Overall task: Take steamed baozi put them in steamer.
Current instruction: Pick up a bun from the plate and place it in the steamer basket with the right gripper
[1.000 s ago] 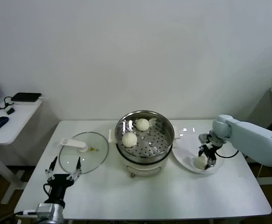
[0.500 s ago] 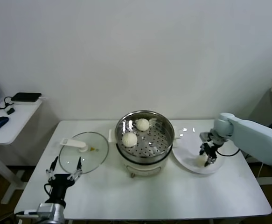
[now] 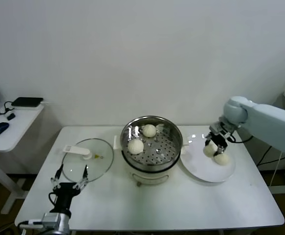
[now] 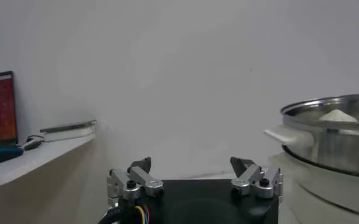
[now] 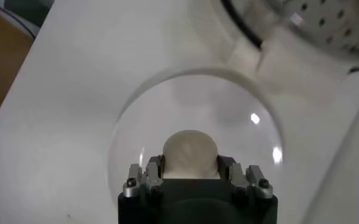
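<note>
Stainless steel rings the steamer (image 3: pixel 151 141), which stands mid-table on its white pot base, its perforated floor mostly bare. Two steamed baozi lie inside: one (image 3: pixel 149 130) near the far wall, one (image 3: pixel 136 146) toward the left wall, so the right and near parts of the floor are free. A third pale shape at the far rim is too small to tell.

To the steamer's right, the white plate (image 3: pixel 201 171) sits with its rim just beside the pot base. The right gripper (image 3: pixel 214 145) hangs over the plate's far part, fingers clamped on a baozi (image 5: pixel 190 154); the right wrist view shows that smooth, creamy, round bun held between both fingers with the plate under it. Another baozi (image 3: pixel 222 158) rests on the plate just beside the gripper, nearer the right edge.

On the steamer's other side, the glass lid (image 3: pixel 87 159) lies flat on the table (image 3: pixel 181 205), apart from the pot. The left gripper (image 3: pixel 69 176) is parked at the table's near-left edge, close to the lid's near rim, fingers spread apart. The table's near strip is bare.
</note>
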### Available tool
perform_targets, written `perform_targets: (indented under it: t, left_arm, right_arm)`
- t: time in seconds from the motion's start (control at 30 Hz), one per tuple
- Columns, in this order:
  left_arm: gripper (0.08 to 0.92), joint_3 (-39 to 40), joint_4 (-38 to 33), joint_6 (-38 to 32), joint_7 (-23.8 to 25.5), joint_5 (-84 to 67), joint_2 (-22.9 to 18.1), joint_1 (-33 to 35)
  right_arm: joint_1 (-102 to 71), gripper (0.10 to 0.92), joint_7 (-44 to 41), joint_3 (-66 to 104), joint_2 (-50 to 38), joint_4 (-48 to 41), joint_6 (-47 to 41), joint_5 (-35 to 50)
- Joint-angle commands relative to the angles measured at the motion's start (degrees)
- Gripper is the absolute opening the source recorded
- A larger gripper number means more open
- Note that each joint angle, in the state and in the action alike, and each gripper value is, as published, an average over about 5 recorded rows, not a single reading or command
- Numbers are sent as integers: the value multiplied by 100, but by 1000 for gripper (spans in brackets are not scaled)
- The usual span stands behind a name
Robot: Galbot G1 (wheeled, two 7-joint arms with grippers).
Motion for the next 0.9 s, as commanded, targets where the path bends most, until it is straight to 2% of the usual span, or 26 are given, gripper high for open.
perform_targets:
  t: [0.03, 0.33, 0.9]
  left_arm:
    - [823, 4, -37, 31, 3, 32, 13, -13]
    - [823, -6, -116, 54, -7, 61, -1, 3]
    - [823, -111, -194, 106, -16, 53, 43, 27]
  right_arm:
    - [1556, 585, -86, -275, 256, 884, 1212, -313]
    - [1889, 599, -73, -6, 1046, 1100, 1762, -506]
    - [606, 602, -36, 275, 2312, 884, 1630, -949]
